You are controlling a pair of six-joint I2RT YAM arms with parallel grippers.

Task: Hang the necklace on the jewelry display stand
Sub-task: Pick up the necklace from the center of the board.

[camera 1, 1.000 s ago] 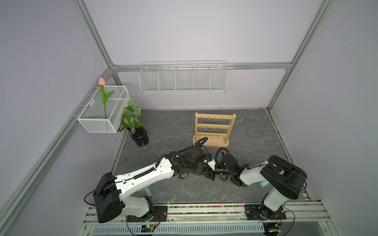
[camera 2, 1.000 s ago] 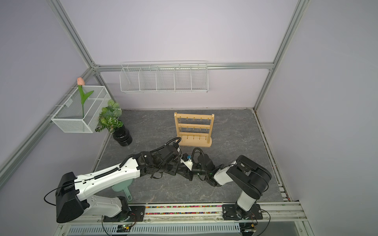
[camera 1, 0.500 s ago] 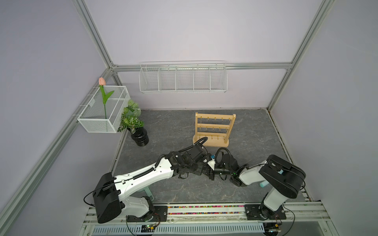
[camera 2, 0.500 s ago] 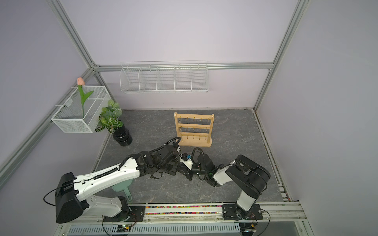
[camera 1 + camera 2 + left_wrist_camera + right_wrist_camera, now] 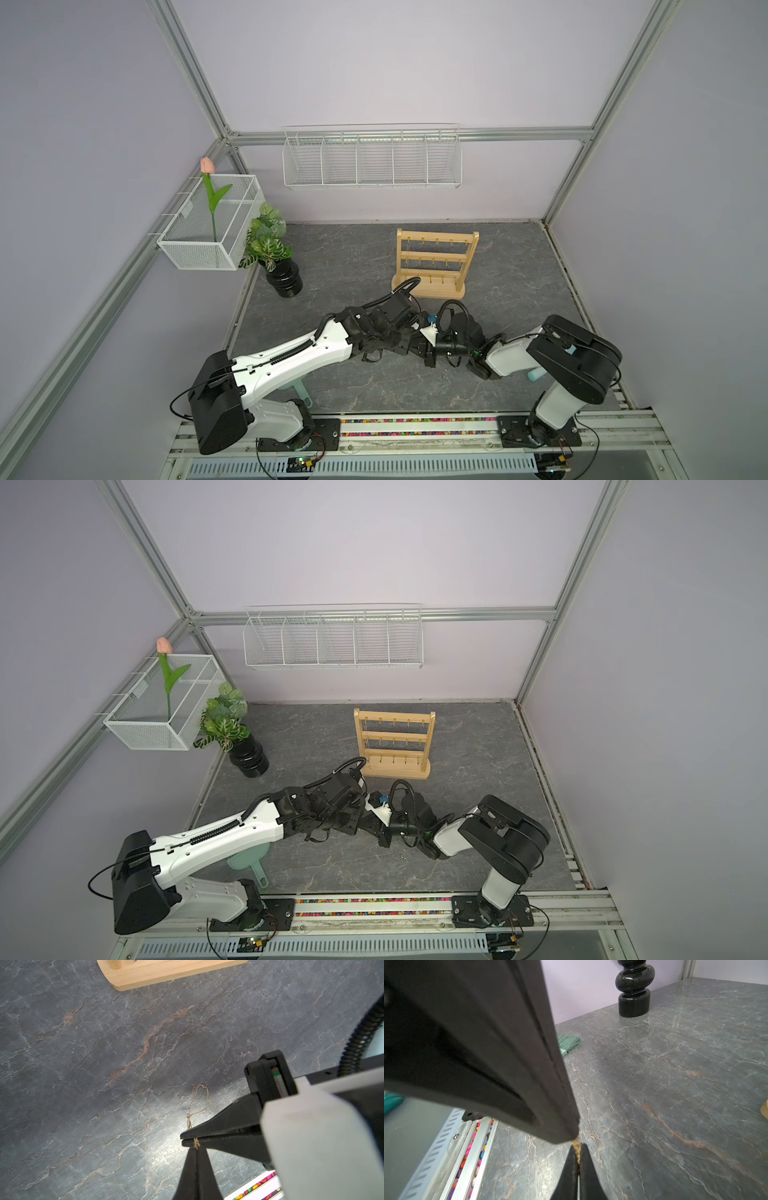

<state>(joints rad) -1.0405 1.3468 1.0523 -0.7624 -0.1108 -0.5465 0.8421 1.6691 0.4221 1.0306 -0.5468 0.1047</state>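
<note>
Change: the right hand has pinched shut on the necklace since a second ago; arms otherwise barely shifted.
Left wrist view: the left hand is closed tight on a gold bunch of chain. The right hand's tip clamps the same bunch from the side, and the two tips touch. The rest of the chain trails off as a loop over the bench; can't tell if it's lifted clear. The base of the jewelry display stand is near, apart from the chain.
Right wrist view: right hand closed, gold links showing between its jaws, left hand's tip right against it. Black vase and green brush sit beyond, well apart.
Top views: both hands meet low over the bench, just in front of the stand. The chain is too fine to see in both top views.
Done: necklace gripped by both hands.
Left: open the chain into a loop, lift it, carry it to the stand, drop it over a hook, let go.
Progress: early, I'd judge; no hanging yet.
</note>
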